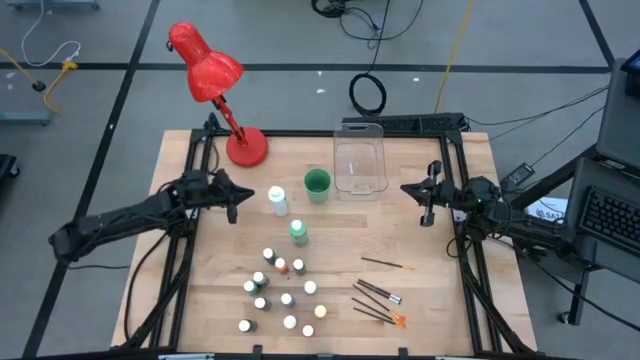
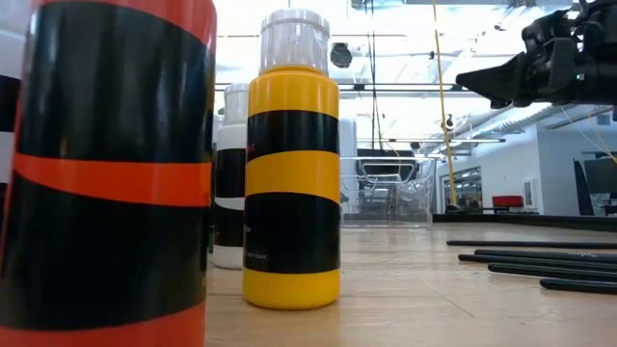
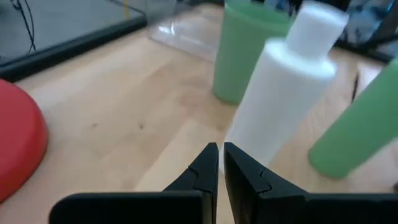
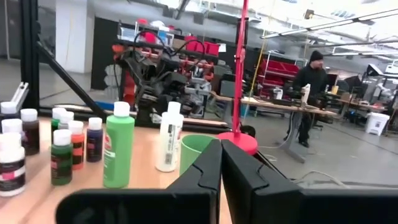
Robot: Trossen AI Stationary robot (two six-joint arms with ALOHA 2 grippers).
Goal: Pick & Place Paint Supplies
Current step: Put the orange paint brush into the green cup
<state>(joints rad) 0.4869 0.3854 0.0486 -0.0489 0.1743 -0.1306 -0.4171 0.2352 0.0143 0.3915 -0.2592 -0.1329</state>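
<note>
task not started: nothing picked, all paint supplies loose on the surface.

left gripper hovers with its fingers pinched nearly together and empty; the tall white bottle stands just ahead of the tips, the tall green bottle a little past it and off to one side, the green cup beyond them. right gripper waits over the right side of the surface, fingers pressed together and empty, well apart from everything. the cluster of tiny paint bottles sits well away from both pairs of fingers, and the brushes lie flat nearer the right fingers but well short of them. clear plastic bin looks to hold nothing, so every piece is left to move; white bottle looks the likely first grab.
</note>
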